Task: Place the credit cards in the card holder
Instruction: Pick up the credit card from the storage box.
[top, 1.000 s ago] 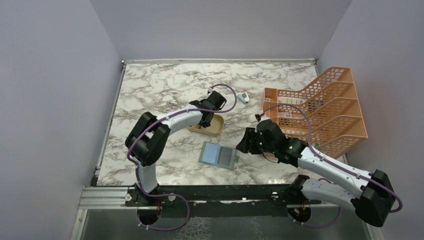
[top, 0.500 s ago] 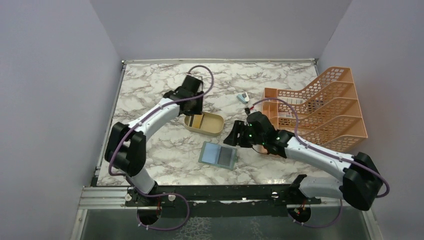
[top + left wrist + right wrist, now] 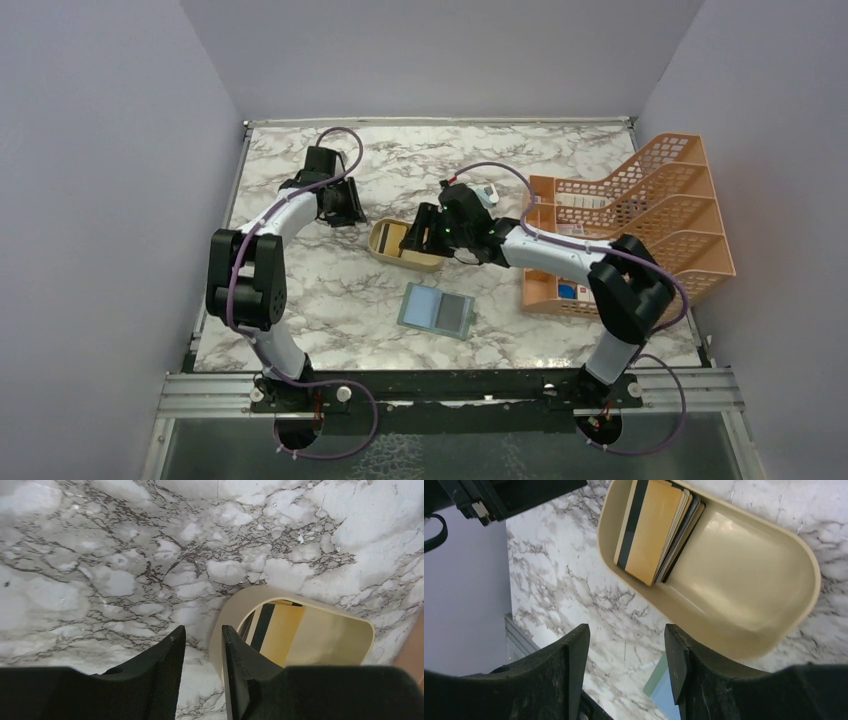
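Right gripper (image 3: 624, 635): jaws set apart, nothing clamped | stack of thin tan-brown and pale credit cards (image 3: 654, 530) is found just ahead, slightly right of the gap, long axis roughly along the approach | cards are propped in the tan oval plastic dish (image 3: 774, 545) | flat grey-green card holder (image 3: 437, 310) is left behind the fingers | left gripper (image 3: 202, 635), narrowly parted and empty, is judged farther off.

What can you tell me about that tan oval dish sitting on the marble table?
The tan oval dish is a shallow, smooth, plastic-looking tray with rounded ends. It sits flat on the white marble-patterned table, near the middle. A stack of thin credit cards leans inside one end, the top one tan with a dark stripe; the rest is bare. The open right gripper hangs above it, apparently not touching.
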`<action>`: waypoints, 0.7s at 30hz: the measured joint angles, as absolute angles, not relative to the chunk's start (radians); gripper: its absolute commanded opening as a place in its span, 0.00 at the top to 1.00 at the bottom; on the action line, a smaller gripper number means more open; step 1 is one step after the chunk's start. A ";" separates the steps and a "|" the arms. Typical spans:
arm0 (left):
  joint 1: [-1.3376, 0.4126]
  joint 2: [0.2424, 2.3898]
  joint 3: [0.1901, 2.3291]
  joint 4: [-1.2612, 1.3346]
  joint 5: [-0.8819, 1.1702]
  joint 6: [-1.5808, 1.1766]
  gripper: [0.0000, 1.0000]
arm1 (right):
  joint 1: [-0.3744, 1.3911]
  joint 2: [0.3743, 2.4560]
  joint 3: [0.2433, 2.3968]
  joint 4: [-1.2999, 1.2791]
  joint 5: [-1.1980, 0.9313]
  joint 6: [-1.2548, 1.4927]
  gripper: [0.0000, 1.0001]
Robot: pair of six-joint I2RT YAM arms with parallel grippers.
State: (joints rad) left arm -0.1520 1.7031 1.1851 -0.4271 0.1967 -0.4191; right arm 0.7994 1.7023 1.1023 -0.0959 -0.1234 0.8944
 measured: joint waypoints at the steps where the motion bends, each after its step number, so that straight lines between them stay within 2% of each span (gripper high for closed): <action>1: -0.142 1.722 1.185 -0.421 0.224 -0.424 0.65 | 0.799 1.731 1.121 -0.092 -0.121 0.895 0.44; 8: -0.110 1.773 1.143 -0.403 0.347 -0.450 0.68 | 0.799 1.916 1.240 -0.084 -0.118 0.907 0.45; 15: -0.094 1.785 1.098 -0.387 0.403 -0.463 0.68 | 0.799 2.001 1.313 -0.084 -0.097 0.912 0.47; 21: -0.090 1.779 1.023 -0.362 0.467 -0.493 0.69 | 0.806 2.042 1.368 -0.113 -0.043 0.907 0.55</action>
State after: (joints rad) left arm -0.0898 1.7794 1.0225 -0.3618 0.4667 -0.4927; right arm 0.8062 2.0422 1.3678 -0.1131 -0.0425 0.9070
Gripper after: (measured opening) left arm 0.314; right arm 0.478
